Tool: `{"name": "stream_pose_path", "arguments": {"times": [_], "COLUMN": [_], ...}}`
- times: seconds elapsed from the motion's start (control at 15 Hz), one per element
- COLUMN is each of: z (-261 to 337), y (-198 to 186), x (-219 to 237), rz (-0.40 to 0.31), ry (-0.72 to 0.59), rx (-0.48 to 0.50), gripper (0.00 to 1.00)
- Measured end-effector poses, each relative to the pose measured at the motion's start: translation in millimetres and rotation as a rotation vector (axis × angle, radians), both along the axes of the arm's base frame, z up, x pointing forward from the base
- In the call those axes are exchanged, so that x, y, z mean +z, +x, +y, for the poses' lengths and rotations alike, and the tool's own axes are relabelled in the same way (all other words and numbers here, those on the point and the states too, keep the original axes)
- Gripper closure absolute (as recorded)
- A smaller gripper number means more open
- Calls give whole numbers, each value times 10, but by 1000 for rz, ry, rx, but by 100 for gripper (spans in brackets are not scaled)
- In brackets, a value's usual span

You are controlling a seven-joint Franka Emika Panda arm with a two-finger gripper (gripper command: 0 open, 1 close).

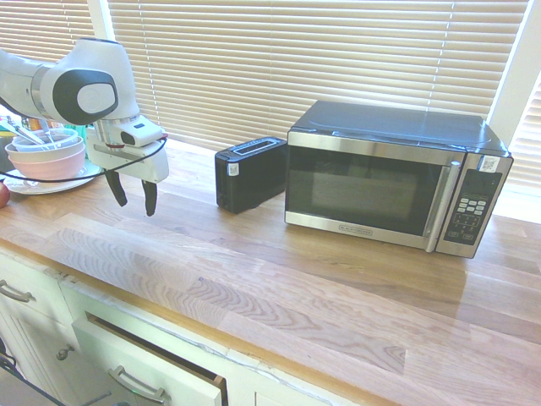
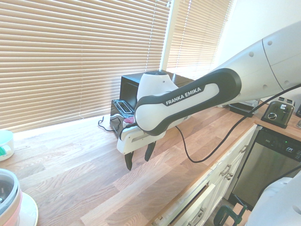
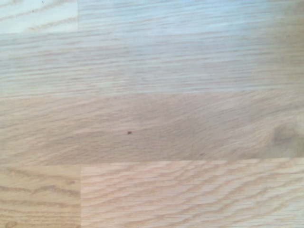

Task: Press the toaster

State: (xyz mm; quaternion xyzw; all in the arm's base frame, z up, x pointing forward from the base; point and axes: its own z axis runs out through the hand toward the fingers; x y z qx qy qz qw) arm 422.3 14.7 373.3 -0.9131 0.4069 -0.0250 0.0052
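Have the white and black two-finger tool [image 1: 135,207] wide open, with nothing between its fingers, pointing down above the pale wooden bench [image 1: 220,271]. Find the small black box-shaped toaster [image 1: 245,178] standing upright on the bench, well clear of those fingers and just beside the large steel-and-black microwave [image 1: 363,182] (with a small white sticker on its end and a long slot along its top, that toaster). Can see pink and pale bowls [image 1: 52,156] stacked on a white plate [image 1: 83,180], over on the other side of the tool from the toaster. Can also make out beige slatted blinds [image 1: 254,59] behind the bench and a pale drawer [image 1: 139,368] partly open below it.
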Motion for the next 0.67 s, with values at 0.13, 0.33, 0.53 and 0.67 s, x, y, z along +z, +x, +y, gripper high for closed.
{"name": "stream_pose_path", "arguments": {"times": [0.13, 0.33, 0.53, 0.67], "z": [-9, -33, -203, -333], "y": [-1, 32, 123, 176], "x": [-16, 6, 100, 176], "rz": [3, -31, -129, -196], "ry": [0, -10, -47, -72], "rx": [6, 5, -58, -105], "gripper": [0, 0, 0, 0]}}
